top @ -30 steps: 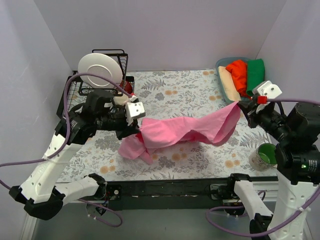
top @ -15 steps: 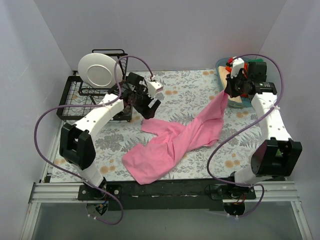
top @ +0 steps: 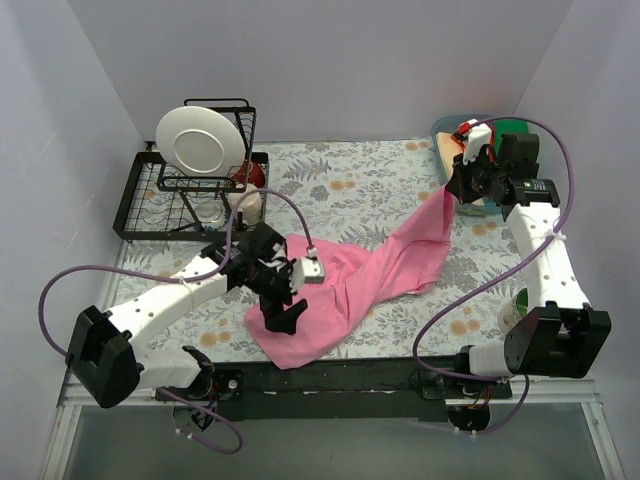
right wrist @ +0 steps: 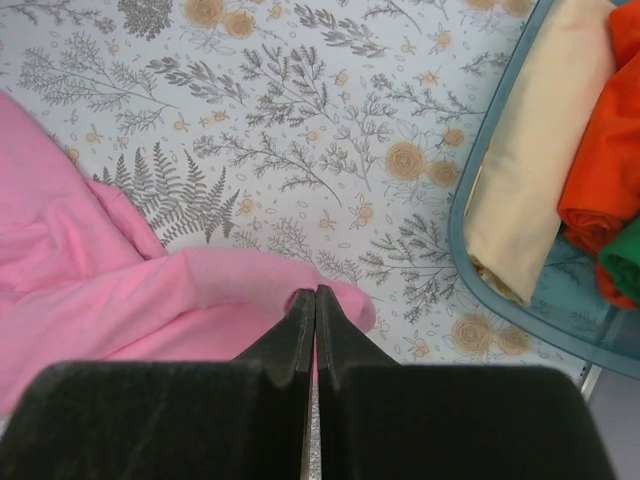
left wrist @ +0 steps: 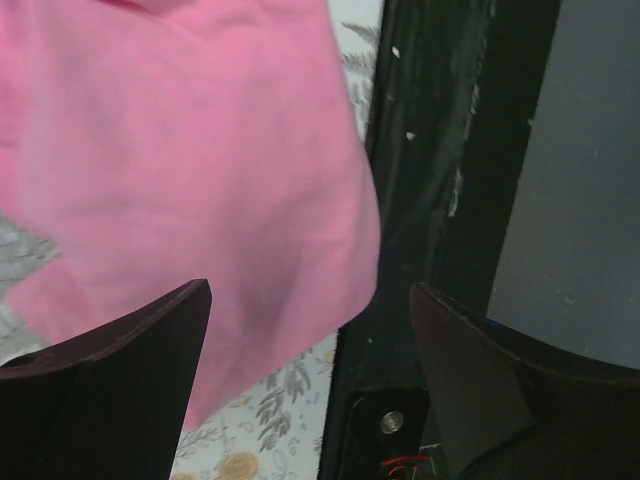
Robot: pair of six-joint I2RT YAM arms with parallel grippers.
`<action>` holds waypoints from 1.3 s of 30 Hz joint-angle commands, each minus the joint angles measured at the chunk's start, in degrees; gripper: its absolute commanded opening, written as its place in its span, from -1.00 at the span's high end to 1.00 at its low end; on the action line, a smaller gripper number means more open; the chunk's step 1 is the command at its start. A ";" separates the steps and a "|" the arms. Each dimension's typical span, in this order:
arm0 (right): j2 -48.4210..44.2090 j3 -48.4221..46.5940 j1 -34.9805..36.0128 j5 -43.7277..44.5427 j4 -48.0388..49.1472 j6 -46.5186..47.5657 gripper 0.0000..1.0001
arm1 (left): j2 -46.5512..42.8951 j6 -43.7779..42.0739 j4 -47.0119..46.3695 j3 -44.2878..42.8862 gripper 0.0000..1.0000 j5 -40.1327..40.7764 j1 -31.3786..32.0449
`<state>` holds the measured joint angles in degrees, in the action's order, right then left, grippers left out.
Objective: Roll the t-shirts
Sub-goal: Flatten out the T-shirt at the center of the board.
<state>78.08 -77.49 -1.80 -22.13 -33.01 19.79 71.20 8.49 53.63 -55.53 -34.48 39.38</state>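
1. Top external view: bright pink short-sleeved cloth t-shirt (top: 385, 262) is seen spread diagonally on floral-print table cover (top: 350, 180), from near edge to far right.
2. L gripper (left wrist: 310, 290): jaws are spread wide over shirt's near corner, by table's front edge; nothing is held.
3. R gripper (right wrist: 315, 292): jaws are pressed together, w/ shirt's far corner pinched.
4. Cream t-shirt (right wrist: 525, 170), red-orange t-shirt (right wrist: 610, 160) & green t-shirt (right wrist: 625, 262) are seen in teal plastic tub (right wrist: 457, 215), just beside R gripper.
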 commanded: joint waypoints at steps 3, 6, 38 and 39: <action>-1.79 2.08 0.40 -0.81 -0.03 -0.28 0.97 | -1.41 3.78 -12.03 11.55 -0.61 3.16 11.75; -1.71 1.73 0.75 -0.11 -0.82 0.68 0.97 | -1.77 6.09 -19.25 16.92 -0.61 7.57 14.84; 7.52 -6.53 1.36 0.42 3.48 -3.80 0.97 | 13.18 1.08 -29.75 -13.81 -0.15 27.21 -11.95; 7.00 -6.27 1.36 0.25 3.57 -3.71 0.97 | 11.00 1.96 -28.07 -13.99 -0.21 25.36 -11.95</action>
<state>87.07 -79.55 -0.62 -21.45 -31.59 16.34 90.41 7.14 24.62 -62.89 -5.89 27.18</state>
